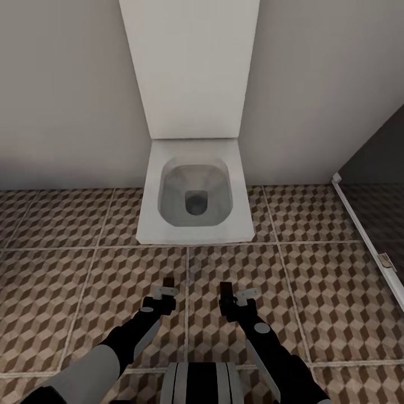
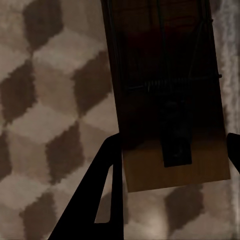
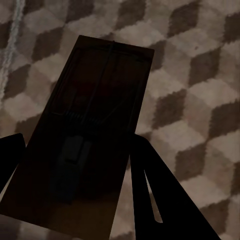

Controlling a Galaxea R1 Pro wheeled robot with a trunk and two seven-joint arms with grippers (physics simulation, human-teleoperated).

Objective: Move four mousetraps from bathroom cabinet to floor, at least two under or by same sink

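Each of my grippers carries a mousetrap above the bathroom floor [image 1: 325, 280]. The left gripper [image 1: 166, 287] is shut on a brown wooden mousetrap [image 2: 170, 95]; its dark spring and bar show between the dark fingers [image 2: 102, 200] in the left wrist view. The right gripper [image 1: 231, 293] is shut on another mousetrap [image 3: 85, 140], seen dark and shadowed in the right wrist view between its fingers [image 3: 160, 200]. In the head view the traps appear as small dark pieces, one mousetrap [image 1: 168, 280] at the left gripper's tip and another mousetrap [image 1: 225, 289] at the right's. The cabinet and sink are out of view.
A white toilet [image 1: 193, 191] with its lid raised against the wall stands straight ahead, just beyond both grippers. A dark glass panel with a white frame [image 1: 365, 224] runs along the right. Cube-patterned tiles stretch to both sides and under the arms.
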